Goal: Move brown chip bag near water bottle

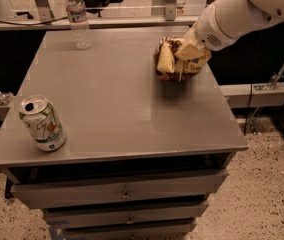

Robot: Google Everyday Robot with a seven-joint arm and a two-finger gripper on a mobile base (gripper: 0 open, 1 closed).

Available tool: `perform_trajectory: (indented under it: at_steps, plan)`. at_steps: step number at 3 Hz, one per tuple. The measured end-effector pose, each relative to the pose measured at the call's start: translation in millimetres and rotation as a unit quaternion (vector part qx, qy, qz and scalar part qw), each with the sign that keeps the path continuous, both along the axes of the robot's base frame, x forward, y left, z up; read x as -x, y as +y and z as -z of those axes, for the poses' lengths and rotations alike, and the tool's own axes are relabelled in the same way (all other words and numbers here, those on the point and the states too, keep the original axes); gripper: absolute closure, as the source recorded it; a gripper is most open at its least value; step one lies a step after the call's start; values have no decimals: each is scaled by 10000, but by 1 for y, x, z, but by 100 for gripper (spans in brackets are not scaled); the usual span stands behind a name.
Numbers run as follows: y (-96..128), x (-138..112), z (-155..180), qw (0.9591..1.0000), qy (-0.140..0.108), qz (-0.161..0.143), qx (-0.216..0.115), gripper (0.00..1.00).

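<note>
The brown chip bag (172, 59) hangs crumpled just above the right side of the grey table (117, 104), dark brown with pale yellow parts. My gripper (189, 51) comes in from the upper right on a white arm and is shut on the bag's right side. The water bottle (78, 18), clear with a white cap and a thin label band, stands upright at the table's far left corner, well to the left of the bag.
A green-and-white soda can (43, 123) stands near the table's front left edge. Drawers (124, 194) sit under the tabletop. A rail and equipment run behind the table's far edge.
</note>
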State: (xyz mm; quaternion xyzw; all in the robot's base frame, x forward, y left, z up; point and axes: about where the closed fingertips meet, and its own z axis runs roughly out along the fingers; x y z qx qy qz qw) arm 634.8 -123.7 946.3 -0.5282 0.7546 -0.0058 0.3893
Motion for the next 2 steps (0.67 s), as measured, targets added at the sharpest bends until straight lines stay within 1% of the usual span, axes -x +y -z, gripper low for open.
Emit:
perform_trajectory:
  at_steps: [1, 2]
  plan:
    - [0, -15, -2, 9994, -330, 9, -57, 100]
    - [1, -63, -10, 9955, -932, 9, -162, 100]
